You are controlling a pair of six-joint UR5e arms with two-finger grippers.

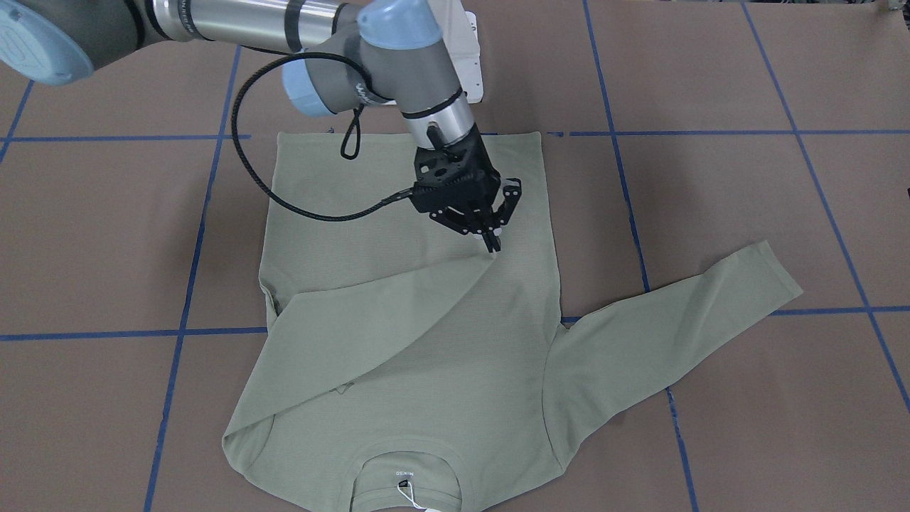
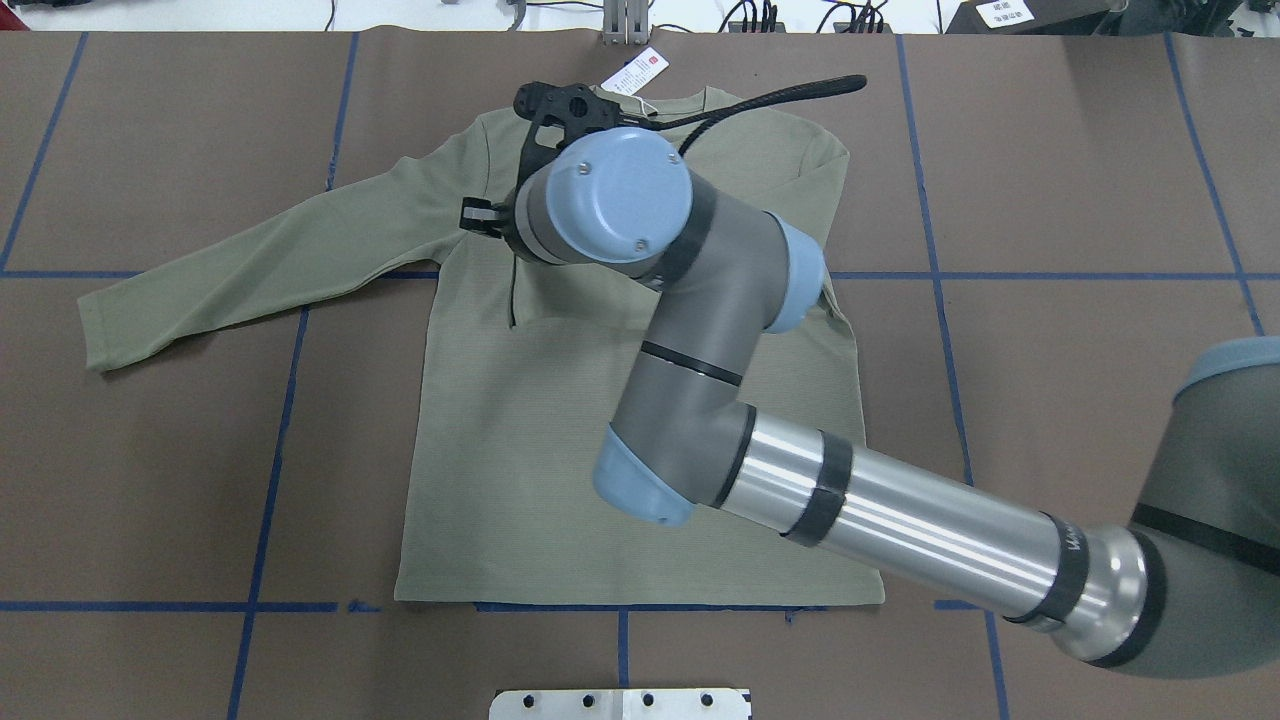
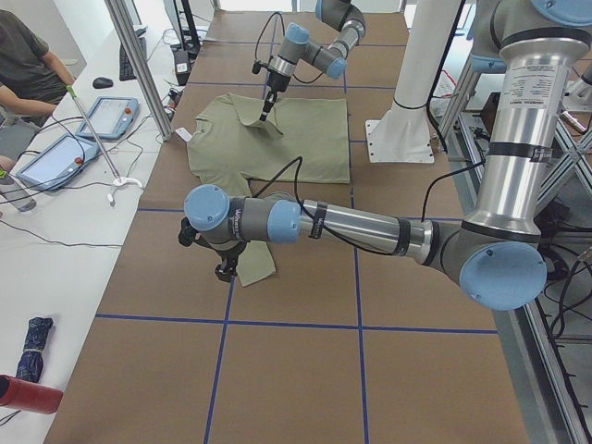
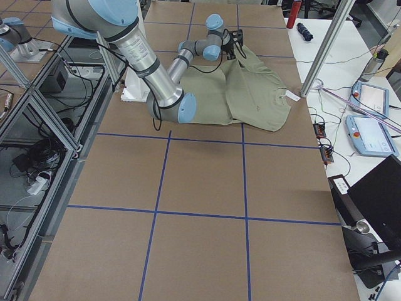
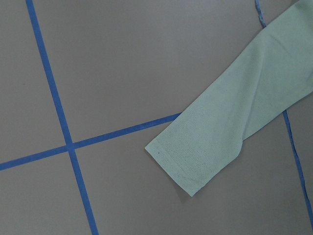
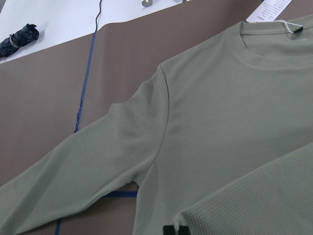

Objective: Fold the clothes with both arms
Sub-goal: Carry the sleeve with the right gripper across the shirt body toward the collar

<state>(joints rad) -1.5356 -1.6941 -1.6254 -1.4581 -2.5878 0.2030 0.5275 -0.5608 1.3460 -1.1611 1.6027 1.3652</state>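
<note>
The cuff (image 6: 234, 210) pinched in the right tool (image 1: 492, 243) drapes limp; the shirt (image 1: 398, 355) looks light and soft. The left tool (image 3: 225, 268) is wide open; the free cuff (image 5: 195, 156) suits it.

Bright, even overhead light, soft faint shadows, all views sharp.

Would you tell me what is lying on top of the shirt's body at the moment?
One sleeve lies folded diagonally across the front of the shirt, its cuff pinched in the right gripper. The fabric beneath that sleeve is covered, so anything there cannot be seen.
</note>
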